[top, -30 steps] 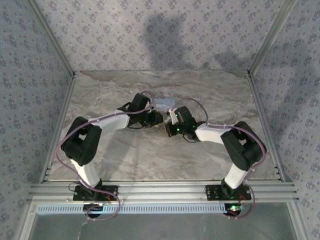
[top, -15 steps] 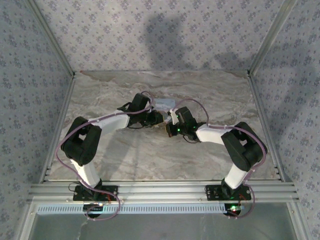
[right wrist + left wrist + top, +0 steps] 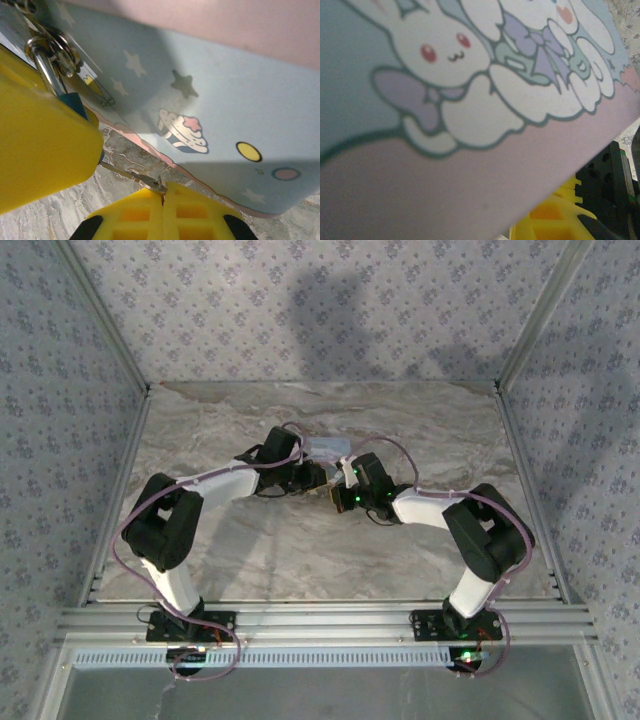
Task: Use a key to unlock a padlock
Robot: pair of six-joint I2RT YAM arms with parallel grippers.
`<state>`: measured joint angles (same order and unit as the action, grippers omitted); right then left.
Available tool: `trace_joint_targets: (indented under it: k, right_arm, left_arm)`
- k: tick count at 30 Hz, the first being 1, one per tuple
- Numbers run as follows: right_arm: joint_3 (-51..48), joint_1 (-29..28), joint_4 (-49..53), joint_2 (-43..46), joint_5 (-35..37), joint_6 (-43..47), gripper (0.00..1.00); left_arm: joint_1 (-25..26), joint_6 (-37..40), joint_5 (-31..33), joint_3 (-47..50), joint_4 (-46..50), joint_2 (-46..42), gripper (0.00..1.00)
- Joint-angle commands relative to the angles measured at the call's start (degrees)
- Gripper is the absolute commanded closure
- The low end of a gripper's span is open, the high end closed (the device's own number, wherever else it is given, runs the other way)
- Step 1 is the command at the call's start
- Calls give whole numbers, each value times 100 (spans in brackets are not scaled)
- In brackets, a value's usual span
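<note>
Right gripper [image 3: 163, 199], clamped on key [image 3: 134, 176], aims it ten o'clock toward padlock [image 3: 75, 103] for insertion; left gripper [image 3: 316, 478] likely closed on an object.

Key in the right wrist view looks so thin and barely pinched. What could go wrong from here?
1. The right gripper pinches the key at its fingertips only, so it might twist or slip when pushed.
2. The padlock sits mostly behind the left gripper's yellow finger with its keyhole hidden, so the key tip may miss it.
3. The tin is close; a hard push might shove it.
</note>
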<state>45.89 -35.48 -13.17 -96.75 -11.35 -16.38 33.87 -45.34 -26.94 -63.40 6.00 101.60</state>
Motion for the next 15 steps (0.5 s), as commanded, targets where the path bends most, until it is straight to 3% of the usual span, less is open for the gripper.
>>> trace_joint_targets:
  k: [1, 15]
  right_arm:
    - [78, 41, -61, 67, -43, -125, 100]
    - [101, 50, -159, 58, -153, -170, 100]
  left_arm:
    - [32, -11, -39, -52, -240, -44, 79]
    - [33, -23, -40, -41, -248, -18, 79]
